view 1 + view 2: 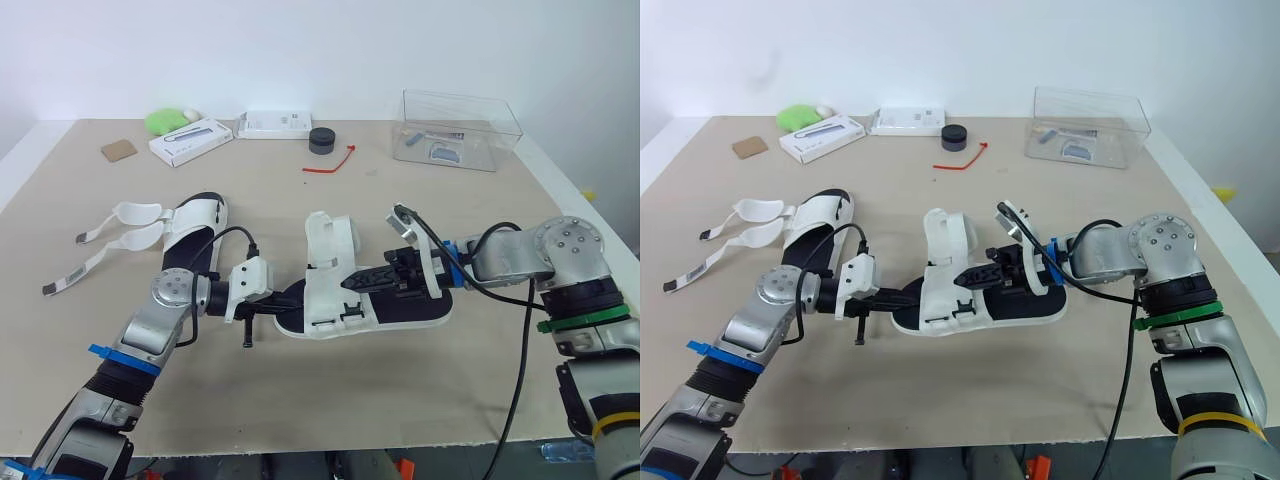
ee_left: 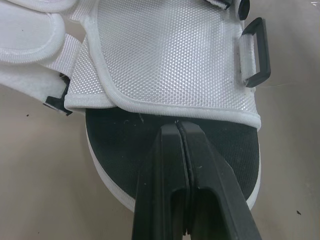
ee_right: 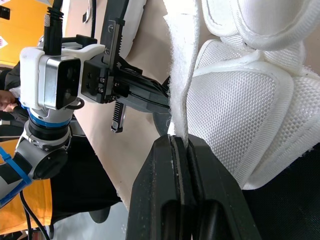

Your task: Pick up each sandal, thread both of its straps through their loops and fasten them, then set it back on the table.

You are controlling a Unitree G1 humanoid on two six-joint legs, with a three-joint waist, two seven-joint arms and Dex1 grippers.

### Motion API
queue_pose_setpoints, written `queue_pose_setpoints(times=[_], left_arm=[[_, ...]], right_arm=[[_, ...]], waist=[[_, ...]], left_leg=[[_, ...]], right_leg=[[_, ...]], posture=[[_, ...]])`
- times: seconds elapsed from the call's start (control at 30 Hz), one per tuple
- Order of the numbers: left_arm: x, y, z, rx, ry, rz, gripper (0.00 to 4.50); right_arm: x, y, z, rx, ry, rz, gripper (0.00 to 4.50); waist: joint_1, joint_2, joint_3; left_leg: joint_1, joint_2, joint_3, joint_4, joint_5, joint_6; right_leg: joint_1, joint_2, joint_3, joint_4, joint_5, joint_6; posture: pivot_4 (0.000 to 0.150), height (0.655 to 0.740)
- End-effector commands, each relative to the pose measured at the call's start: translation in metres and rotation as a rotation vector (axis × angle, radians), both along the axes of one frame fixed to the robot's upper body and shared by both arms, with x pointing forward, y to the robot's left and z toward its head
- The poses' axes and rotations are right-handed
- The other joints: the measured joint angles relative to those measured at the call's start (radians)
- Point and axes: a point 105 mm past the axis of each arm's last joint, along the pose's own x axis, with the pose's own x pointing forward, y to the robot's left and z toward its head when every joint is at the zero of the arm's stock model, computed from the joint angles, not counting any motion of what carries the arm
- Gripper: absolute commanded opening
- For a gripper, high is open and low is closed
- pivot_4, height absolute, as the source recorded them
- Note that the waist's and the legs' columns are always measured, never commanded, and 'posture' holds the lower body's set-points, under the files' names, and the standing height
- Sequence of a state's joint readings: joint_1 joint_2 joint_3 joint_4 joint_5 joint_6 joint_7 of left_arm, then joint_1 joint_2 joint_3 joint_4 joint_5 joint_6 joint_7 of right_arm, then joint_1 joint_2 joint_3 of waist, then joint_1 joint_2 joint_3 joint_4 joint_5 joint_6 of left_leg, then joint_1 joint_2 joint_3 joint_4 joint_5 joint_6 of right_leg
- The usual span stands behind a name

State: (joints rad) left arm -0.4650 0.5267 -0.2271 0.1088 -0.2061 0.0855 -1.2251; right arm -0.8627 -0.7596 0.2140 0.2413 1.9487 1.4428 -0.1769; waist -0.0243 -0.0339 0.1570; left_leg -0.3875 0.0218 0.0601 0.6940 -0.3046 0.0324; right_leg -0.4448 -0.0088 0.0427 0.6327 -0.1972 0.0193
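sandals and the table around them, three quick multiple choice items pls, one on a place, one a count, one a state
1. Where on the table is the clear box?
A) far right
B) near left
C) between the sandals

2. How many sandals are in view?
A) one
B) two
C) four

3. The right end effector is:
A) open
B) shut on a white strap
C) shut on a red tie

1 A: the box stands by the far right edge.
2 B: the middle sandal and the left sandal.
3 B: its fingers pinch the strap between them.
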Motion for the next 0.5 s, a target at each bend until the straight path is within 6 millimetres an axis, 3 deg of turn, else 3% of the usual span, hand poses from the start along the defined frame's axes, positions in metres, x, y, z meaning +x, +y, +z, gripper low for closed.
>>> queue_pose_setpoints(times=[0.03, 0.5], left_arm=[[0.0009, 0.0051, -0.005, 0.025, 0.011, 0.015, 0.0], [0.0004, 0.0056, -0.0065, 0.034, 0.006, 0.011, 0.0]], right_arm=[[-0.0012, 0.0024, 0.012, 0.037, -0.02, 0.023, 0.01], [0.0012, 0.0054, 0.0177, 0.059, -0.021, 0.03, 0.01]], waist=[[0.0, 0.0, 0.0], [0.0, 0.0, 0.0]], left_leg=[[0.0, 0.0, 0.0, 0.0, 0.0, 0.0], [0.0, 0.0, 0.0, 0.0, 0.0, 0.0]], right_leg=[[0.0, 0.0, 0.0, 0.0, 0.0, 0.0], [0.0, 0.0, 0.0, 0.0, 0.0, 0.0]], posture=[[0.15, 0.74], [0.15, 0.74]])
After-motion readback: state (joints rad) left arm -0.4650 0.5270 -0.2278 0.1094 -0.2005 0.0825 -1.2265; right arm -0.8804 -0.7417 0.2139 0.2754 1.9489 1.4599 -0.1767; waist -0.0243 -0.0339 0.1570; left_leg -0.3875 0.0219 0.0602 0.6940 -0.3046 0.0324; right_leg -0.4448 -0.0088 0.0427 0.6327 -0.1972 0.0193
